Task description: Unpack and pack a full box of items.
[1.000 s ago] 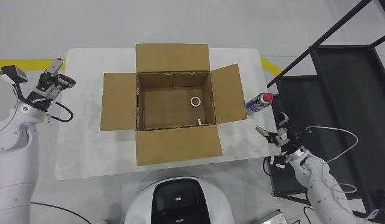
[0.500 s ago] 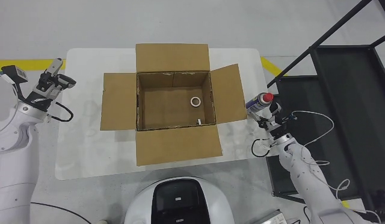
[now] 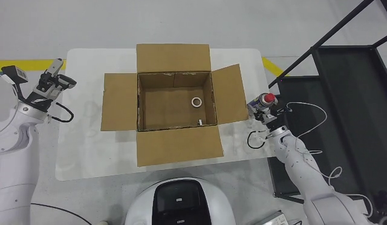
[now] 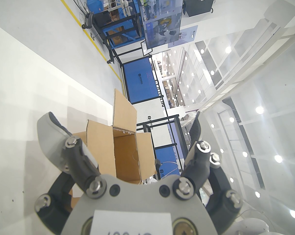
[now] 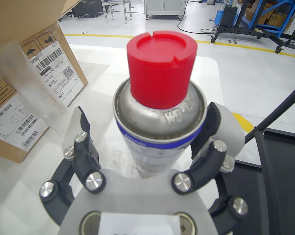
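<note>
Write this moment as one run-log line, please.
right gripper: open, around upright spray can | left gripper: open, empty, at table's left edge | cardboard box: flaps open, tape roll inside

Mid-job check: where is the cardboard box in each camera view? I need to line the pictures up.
Top view: cardboard box open at mid-table, flaps spread.
Left wrist view: box beyond the left gripper, seen between its open jaws.
Right wrist view: its labelled wall, beside the spray can that stands between the right gripper and its open jaws.
Shared landmark: the white table under the box.
</note>
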